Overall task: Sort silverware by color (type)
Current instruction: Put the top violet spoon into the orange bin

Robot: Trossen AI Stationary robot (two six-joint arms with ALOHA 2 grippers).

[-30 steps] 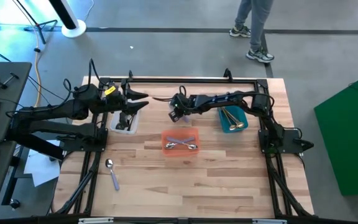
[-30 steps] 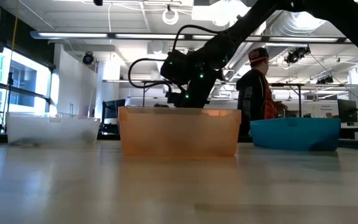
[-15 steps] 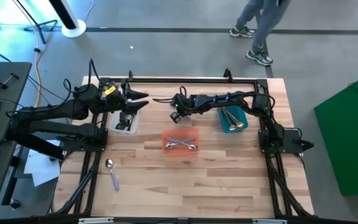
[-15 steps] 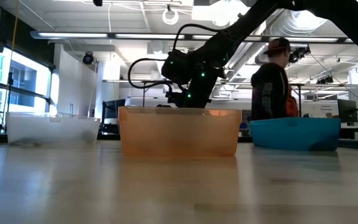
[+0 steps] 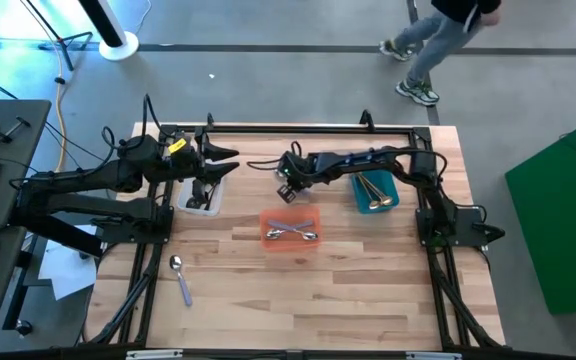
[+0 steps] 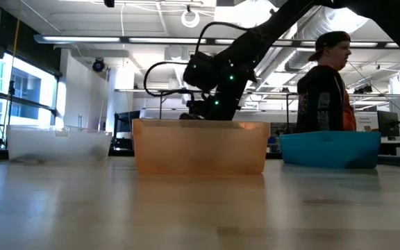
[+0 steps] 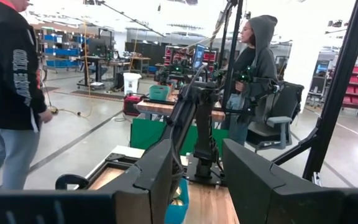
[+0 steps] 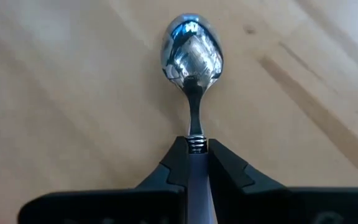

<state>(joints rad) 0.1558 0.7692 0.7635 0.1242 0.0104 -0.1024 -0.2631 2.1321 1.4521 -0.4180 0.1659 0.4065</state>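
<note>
The right claw (image 8: pixel 197 163) is pinched on the neck of a silver spoon (image 8: pixel 192 53), bowl pointing forward over the wooden surface (image 5: pixel 368 280); seen from above, this claw (image 5: pixel 286 187) hangs near the far edge, just beyond the orange bin (image 5: pixel 290 240), which holds two silver spoons (image 5: pixel 290 232); the teal bin (image 5: pixel 375 190) beside the right arm holds gold spoons (image 5: pixel 372 186); the left claw (image 5: pixel 226 162) stands spread near the far left corner, over the clear bin (image 5: pixel 203 195) with dark spoons inside; one lavender-handled spoon (image 5: pixel 179 274) lies alone toward the near left corner; a person (image 6: pixel 327 87) stands beyond the surface.
</note>
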